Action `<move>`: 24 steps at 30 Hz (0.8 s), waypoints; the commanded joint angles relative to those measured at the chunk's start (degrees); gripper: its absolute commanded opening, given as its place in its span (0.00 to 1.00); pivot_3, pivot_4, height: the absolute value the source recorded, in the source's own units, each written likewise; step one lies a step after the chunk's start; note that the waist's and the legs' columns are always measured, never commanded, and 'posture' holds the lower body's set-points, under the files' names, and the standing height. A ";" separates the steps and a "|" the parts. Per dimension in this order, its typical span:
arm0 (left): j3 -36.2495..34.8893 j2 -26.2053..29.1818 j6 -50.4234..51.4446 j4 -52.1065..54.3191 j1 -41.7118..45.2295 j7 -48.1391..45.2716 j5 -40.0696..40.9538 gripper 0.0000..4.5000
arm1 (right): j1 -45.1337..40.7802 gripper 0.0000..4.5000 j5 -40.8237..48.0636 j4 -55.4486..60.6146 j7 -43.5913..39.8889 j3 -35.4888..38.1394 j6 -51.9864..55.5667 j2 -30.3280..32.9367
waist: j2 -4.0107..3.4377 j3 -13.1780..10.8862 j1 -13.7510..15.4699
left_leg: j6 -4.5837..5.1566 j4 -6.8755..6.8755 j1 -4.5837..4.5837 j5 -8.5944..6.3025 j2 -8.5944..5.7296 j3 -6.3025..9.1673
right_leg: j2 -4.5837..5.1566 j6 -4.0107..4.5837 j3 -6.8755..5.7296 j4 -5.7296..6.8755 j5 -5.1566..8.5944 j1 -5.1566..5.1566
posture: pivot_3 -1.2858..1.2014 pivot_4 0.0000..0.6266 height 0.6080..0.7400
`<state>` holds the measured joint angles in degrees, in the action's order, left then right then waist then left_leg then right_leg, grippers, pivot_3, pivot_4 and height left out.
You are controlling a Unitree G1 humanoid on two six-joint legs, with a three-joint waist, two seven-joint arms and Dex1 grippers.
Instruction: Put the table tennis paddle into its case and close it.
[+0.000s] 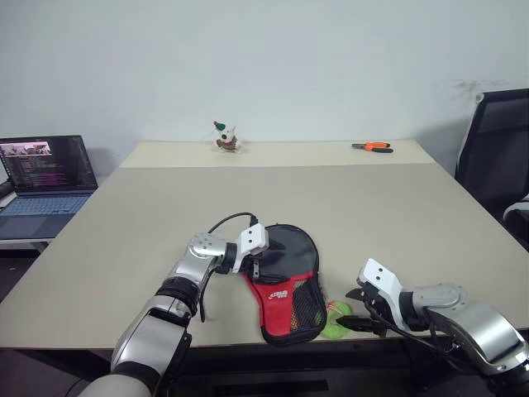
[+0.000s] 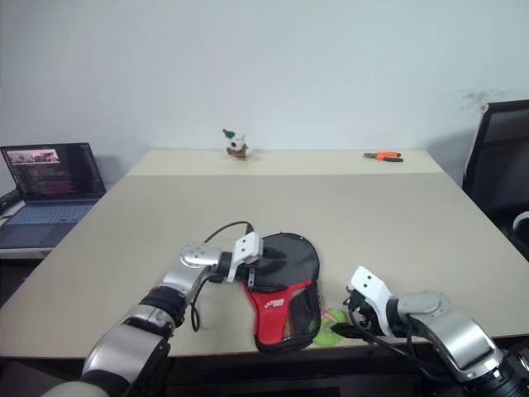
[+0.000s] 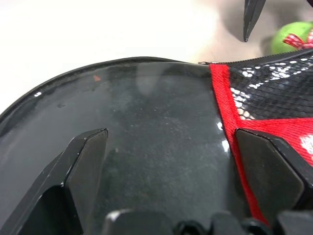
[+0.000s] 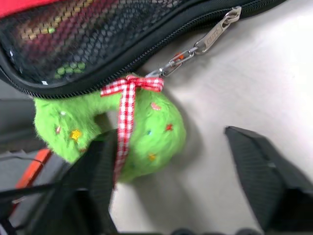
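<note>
The case [image 1: 285, 289] lies flat near the table's front edge, with its round black end pointing away from me and its red logo panel and mesh pocket [image 4: 73, 29] toward me. A green plush charm [image 1: 335, 321] with a red checked ribbon hangs from its zip pull [image 4: 215, 32]. My left gripper [image 1: 257, 266] is open just above the left side of the black end [image 3: 161, 147]. My right gripper [image 1: 357, 310] hovers open at the case's right side. The charm [image 4: 137, 132] lies against one of its fingers [image 4: 93, 166]. The table tennis paddle is hidden.
An open laptop [image 1: 45, 169] sits on a side desk at the left. Orange-handled pliers [image 1: 372, 147] and a small toy figure [image 1: 225, 138] rest at the table's far edge. A black chair [image 1: 500, 149] stands at the right. The case lies close to the table's front edge.
</note>
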<state>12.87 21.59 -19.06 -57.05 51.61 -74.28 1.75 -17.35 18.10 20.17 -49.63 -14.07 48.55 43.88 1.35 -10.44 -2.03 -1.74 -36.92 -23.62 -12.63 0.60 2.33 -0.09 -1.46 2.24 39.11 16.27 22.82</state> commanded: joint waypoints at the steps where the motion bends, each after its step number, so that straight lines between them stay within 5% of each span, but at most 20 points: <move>1: 0.56 1.17 1.47 -0.99 -2.41 -1.94 -1.63 1.00 | -1.11 0.43 0.26 0.81 -2.92 -0.25 -1.31 1.93 | 0.01 0.00 0.01 | 0.00 0.00 0.05 0.00 0.00 0.00 | 0.00 0.00 0.00 -0.02 0.00 -0.06 | 0.52 0.24 1.00; 7: 0.13 0.83 2.30 -0.78 -3.16 -2.39 -1.83 1.00 | -1.12 0.01 1.59 3.83 -8.11 0.00 -2.07 5.97 | 0.01 0.00 0.09 | 0.03 0.05 0.50 -0.04 0.02 0.01 | 0.02 0.01 -0.02 -0.14 0.02 -0.55 | 0.52 0.24 1.00; 24: 0.22 -1.34 2.80 -3.61 -1.12 0.41 -3.35 1.00 | 3.92 0.00 1.40 14.56 -17.81 -2.52 -9.00 16.56 | 0.03 0.02 0.59 | 0.05 0.08 0.58 -0.06 0.03 0.01 | 0.15 -0.06 -0.02 -0.16 0.07 -0.64 | 0.52 0.24 1.00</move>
<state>11.40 20.36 -16.68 -58.46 51.30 -74.95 1.61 -13.96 19.08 31.50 -65.19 -16.21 40.80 59.12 1.38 -10.43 -1.44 -1.69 -36.84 -23.04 -12.69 0.63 2.34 0.08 -1.55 2.21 38.95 16.36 22.18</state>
